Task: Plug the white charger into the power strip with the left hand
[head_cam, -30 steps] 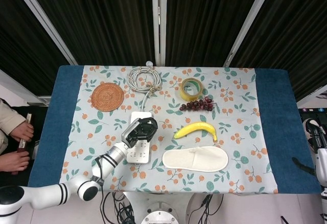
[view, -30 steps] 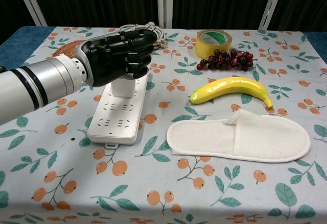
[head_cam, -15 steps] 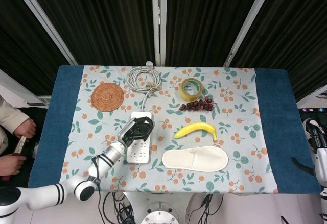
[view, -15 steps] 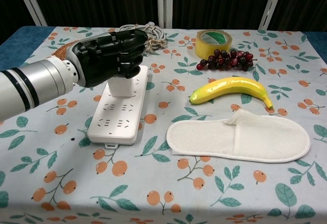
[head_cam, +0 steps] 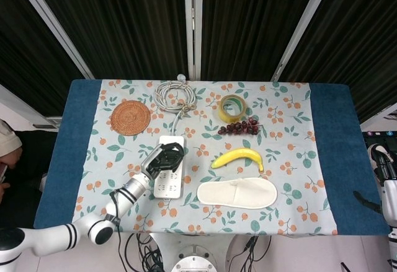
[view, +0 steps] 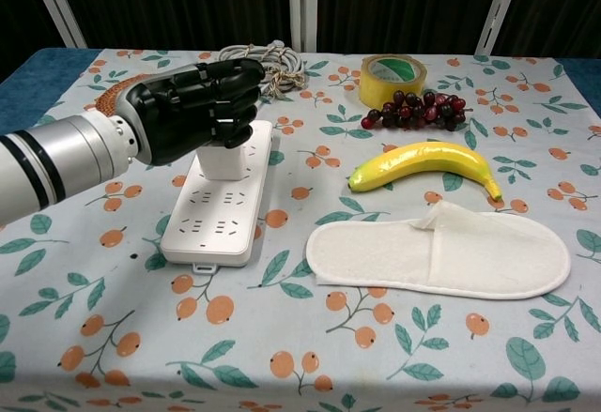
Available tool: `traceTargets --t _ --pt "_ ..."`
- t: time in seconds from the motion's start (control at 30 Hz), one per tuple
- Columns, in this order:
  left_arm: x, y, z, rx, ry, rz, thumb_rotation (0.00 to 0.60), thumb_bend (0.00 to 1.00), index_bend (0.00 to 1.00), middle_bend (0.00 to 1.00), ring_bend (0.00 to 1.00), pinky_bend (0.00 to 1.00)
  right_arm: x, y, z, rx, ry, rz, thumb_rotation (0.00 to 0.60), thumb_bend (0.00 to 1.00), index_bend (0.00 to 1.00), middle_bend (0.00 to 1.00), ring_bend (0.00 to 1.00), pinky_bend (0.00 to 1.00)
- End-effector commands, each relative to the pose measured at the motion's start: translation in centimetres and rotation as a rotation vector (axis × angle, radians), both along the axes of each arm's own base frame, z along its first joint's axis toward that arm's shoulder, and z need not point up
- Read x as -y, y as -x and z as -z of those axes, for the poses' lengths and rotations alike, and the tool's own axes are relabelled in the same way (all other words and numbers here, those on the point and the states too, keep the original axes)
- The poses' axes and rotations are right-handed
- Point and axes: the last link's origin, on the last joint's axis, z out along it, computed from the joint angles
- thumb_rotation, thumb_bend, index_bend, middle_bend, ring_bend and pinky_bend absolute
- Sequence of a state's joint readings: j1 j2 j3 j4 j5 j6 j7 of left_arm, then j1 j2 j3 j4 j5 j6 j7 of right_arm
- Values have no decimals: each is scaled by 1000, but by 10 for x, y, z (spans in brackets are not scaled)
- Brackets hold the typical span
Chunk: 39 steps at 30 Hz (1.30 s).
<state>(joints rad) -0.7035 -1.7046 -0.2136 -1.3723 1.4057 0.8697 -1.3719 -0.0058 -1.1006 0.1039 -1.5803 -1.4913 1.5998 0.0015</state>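
The white power strip [head_cam: 169, 185] [view: 211, 229] lies lengthwise on the flowered cloth, left of centre. The white charger [view: 223, 161] stands upright on the strip's far half. My left hand [head_cam: 164, 160] [view: 192, 107], black, comes in from the left with its fingers curled over the charger's top, not gripping it. In the head view the hand hides the charger. My right hand [head_cam: 383, 165] hangs off the table's right edge, fingers apart and holding nothing.
The strip's cable coil [head_cam: 175, 93] [view: 277, 55] lies at the back. A banana [view: 423, 160], a white slipper [view: 441, 262], grapes [view: 418, 110] and a tape roll [view: 392, 76] lie to the right. A woven coaster [head_cam: 130, 117] is at back left. A person [head_cam: 7, 148] sits at the left edge.
My left hand and forearm have shifted left and slightly back; the charger has stayed in the same place on the strip. The person at the left has drawn back.
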Motion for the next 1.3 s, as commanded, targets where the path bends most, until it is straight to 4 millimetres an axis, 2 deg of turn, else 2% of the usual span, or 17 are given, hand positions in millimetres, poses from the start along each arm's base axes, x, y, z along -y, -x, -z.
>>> traceTargets --t 0.03,0.27,0.43,0.63,0.83,0.93,1.03,1.13,1.2,1.3 --pt "1 0 0 -3 1 10 600 504 740 754 694 760 0 0 0 1 -1 0 600 26 0 129 0 0" --pt "0 0 1 -4 4 5 600 505 740 750 691 754 -1 1 0 2 3 2 600 26 0 129 0 0" --pt "-1 -4 -8 16 -30 18 600 505 740 745 688 750 -2 2 -1 4 4 5 600 26 0 129 0 0" --pt "-4 -11 -30 26 -105 67 600 504 740 724 668 736 -2 2 -1 6 8 1 600 26 0 129 0 0" --pt "-14 -8 -71 -8 -268 111 600 503 692 682 633 716 -1 2 -2 1 -1 -2 600 26 0 128 0 0" --pt "-22 11 -101 -135 -427 123 600 500 595 642 591 649 2 2 -4 -4 -12 -8 600 26 0 128 0 0" --pt "-25 41 -131 -373 -617 124 600 487 513 592 531 559 5 4 -5 2 -26 -8 600 26 0 124 0 0" --pt "-22 78 -156 -683 -789 112 600 452 461 531 446 434 7 6 -6 15 -39 -11 600 26 0 112 0 0" --pt "-15 103 -172 -910 -886 100 600 397 432 491 387 357 9 7 -6 26 -51 -14 600 33 0 99 0 0" --pt "1 134 -191 -1187 -960 75 600 251 374 404 277 224 11 8 -5 33 -68 -20 600 48 0 72 0 0"
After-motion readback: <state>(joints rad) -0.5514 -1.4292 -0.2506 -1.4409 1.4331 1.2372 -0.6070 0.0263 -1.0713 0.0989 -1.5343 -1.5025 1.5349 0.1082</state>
